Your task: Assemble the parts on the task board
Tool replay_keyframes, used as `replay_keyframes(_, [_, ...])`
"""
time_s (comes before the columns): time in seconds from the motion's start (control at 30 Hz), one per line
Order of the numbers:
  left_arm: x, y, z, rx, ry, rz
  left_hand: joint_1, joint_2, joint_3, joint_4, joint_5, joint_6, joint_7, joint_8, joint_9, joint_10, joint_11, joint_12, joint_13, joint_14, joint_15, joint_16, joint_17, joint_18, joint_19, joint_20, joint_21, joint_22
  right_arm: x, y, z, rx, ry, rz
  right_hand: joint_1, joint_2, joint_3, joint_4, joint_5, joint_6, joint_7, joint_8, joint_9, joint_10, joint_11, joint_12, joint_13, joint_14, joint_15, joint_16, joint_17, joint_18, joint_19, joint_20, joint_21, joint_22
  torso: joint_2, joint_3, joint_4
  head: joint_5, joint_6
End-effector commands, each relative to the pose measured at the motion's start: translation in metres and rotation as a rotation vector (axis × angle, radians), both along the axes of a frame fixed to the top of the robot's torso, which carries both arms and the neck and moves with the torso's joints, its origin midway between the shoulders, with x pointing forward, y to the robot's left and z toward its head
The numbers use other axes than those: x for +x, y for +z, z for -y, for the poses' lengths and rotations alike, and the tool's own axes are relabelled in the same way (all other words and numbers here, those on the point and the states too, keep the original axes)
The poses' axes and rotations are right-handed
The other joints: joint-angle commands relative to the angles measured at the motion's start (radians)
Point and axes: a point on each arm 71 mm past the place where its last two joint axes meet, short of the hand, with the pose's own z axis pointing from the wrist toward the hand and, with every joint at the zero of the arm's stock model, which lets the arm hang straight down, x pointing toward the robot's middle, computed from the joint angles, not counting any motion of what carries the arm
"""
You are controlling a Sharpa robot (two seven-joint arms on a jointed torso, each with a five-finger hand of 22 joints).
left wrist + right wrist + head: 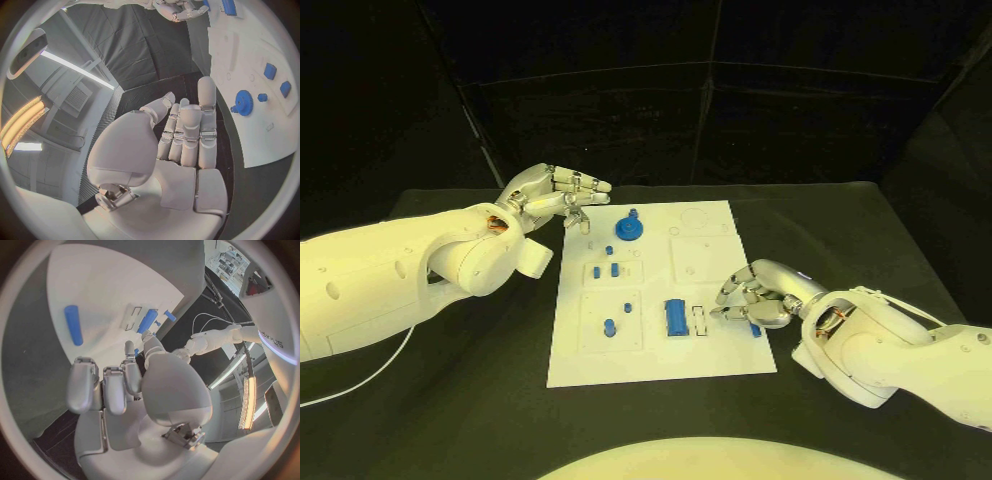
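The right hand [754, 300] curls over small blue parts [678, 317] on the white board [711, 362]; whether it grips one, I cannot tell. The left hand [557, 195] hovers empty, fingers apart. The parts look light, stiff and slick, best pinched across their long sides.

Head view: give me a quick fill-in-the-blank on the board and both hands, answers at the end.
1. The parts lying on the white task board are coloured ____.
2. The round gear stands near the board's far edge, closest to the ____ hand.
3. The right hand is over the board's ____ edge, beside the long blue bar.
4. The left hand holds ____; its fingers are apart.

Missing words: blue; left; right; nothing
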Motion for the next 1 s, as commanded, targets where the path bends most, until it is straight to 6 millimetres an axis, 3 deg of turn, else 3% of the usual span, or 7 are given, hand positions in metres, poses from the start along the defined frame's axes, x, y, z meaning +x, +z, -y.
replay_keyframes(0.03, [0.0,0.001,0.0,-0.005,-0.006,0.003,-0.001,0.006,-0.001,0.007,0.005,-0.005,0.001,-0.002,-0.001,-0.007,0.002,0.007,0.001,-0.009,0.001,0.005,-0.001,0.012,-0.004,0.001,-0.003,-0.001,0.0,0.009,0.014,0.047,-0.011,0.029,-0.016,0.0,0.003,-0.002,0.006,-0.007,0.008,-0.022,-0.013,-0.009,0.01,-0.011,-0.017,0.066,0.011,-0.005,0.079,-0.013,-0.003,0.012,-0.008,-0.012,-0.003,-0.0016,-0.0036,-0.014,0.003])
replay_keyframes(0.2, [0.0,0.001,0.0,-0.005,-0.004,0.008,-0.003,0.006,-0.002,0.008,0.005,-0.005,0.0,-0.001,-0.001,-0.009,0.002,0.009,0.002,-0.009,0.001,0.006,0.0,0.012,-0.004,0.001,-0.004,-0.002,0.0,0.013,0.041,-0.021,-0.043,0.046,-0.035,-0.002,0.0,0.005,0.006,0.026,0.004,-0.028,-0.021,-0.007,0.009,-0.01,-0.015,0.066,0.012,-0.006,0.079,-0.013,-0.002,0.018,-0.007,-0.007,-0.008,-0.0032,-0.015,-0.028,0.008])
replay_keyframes(0.43, [0.001,0.001,0.0,-0.006,-0.004,0.009,-0.003,0.006,-0.002,0.008,0.005,-0.005,0.0,-0.001,-0.001,-0.009,0.002,0.009,0.002,-0.009,0.001,0.006,0.0,0.012,-0.004,0.001,-0.004,-0.002,0.004,0.009,0.058,-0.117,-0.068,0.049,-0.057,-0.012,-0.01,0.014,0.003,0.041,0.001,-0.034,-0.027,-0.005,0.007,-0.01,-0.015,0.066,0.011,-0.007,0.078,-0.012,-0.002,0.018,-0.007,-0.007,-0.014,0.0001,-0.0287,-0.039,0.004])
replay_keyframes(0.6, [0.001,0.001,0.0,-0.006,-0.006,0.008,-0.003,0.006,-0.002,0.008,0.005,-0.005,0.0,-0.001,-0.001,-0.009,0.002,0.009,0.002,-0.009,0.001,0.006,0.0,0.012,-0.004,0.001,-0.004,-0.002,0.007,0.002,0.062,-0.199,-0.066,0.018,-0.091,-0.032,-0.034,0.03,0.016,0.055,-0.002,-0.037,-0.029,-0.008,0.005,-0.015,-0.02,0.065,0.009,-0.01,0.073,-0.012,-0.003,0.017,-0.01,-0.01,-0.017,0.0002,-0.031,-0.05,0.003])
replay_keyframes(0.7, [0.001,0.001,0.001,-0.006,-0.008,0.007,-0.003,0.006,-0.002,0.008,0.005,-0.005,0.0,-0.001,-0.001,-0.009,0.002,0.009,0.002,-0.009,0.001,0.006,0.0,0.012,-0.004,0.001,-0.004,-0.002,0.009,-0.001,0.061,-0.231,-0.064,0.002,-0.105,-0.042,-0.054,0.037,0.054,0.063,-0.005,-0.039,-0.03,-0.009,0.003,-0.018,-0.022,0.064,0.007,-0.013,0.07,-0.011,-0.004,0.016,-0.012,-0.013,-0.016,0.0001,-0.0274,-0.057,0.003])
replay_keyframes(0.87, [0.001,0.0,0.0,-0.006,-0.004,0.009,-0.003,0.006,-0.002,0.008,0.005,-0.005,0.0,-0.001,-0.001,-0.009,0.002,0.009,0.002,-0.009,0.001,0.006,0.0,0.012,-0.004,0.001,-0.004,-0.002,0.012,-0.005,0.054,-0.259,-0.053,-0.007,-0.106,-0.043,-0.058,0.039,0.059,0.064,-0.005,-0.04,-0.031,-0.009,0.002,-0.019,-0.023,0.064,0.007,-0.014,0.068,-0.011,-0.004,0.015,-0.013,-0.014,-0.015,0.0016,-0.0304,-0.052,0.004])
replay_keyframes(1.0, [0.001,0.0,-0.001,-0.006,-0.003,0.011,-0.003,0.006,-0.002,0.008,0.005,-0.005,0.0,-0.001,-0.001,-0.009,0.002,0.009,0.002,-0.009,0.001,0.006,0.0,0.012,-0.004,0.001,-0.004,-0.002,0.013,-0.008,0.049,-0.264,-0.042,-0.012,-0.104,-0.044,-0.061,0.038,0.062,0.066,-0.006,-0.04,-0.031,-0.009,0.002,-0.019,-0.022,0.064,0.006,-0.014,0.068,-0.011,-0.005,0.015,-0.013,-0.015,-0.014,0.0004,-0.0281,-0.052,0.003])
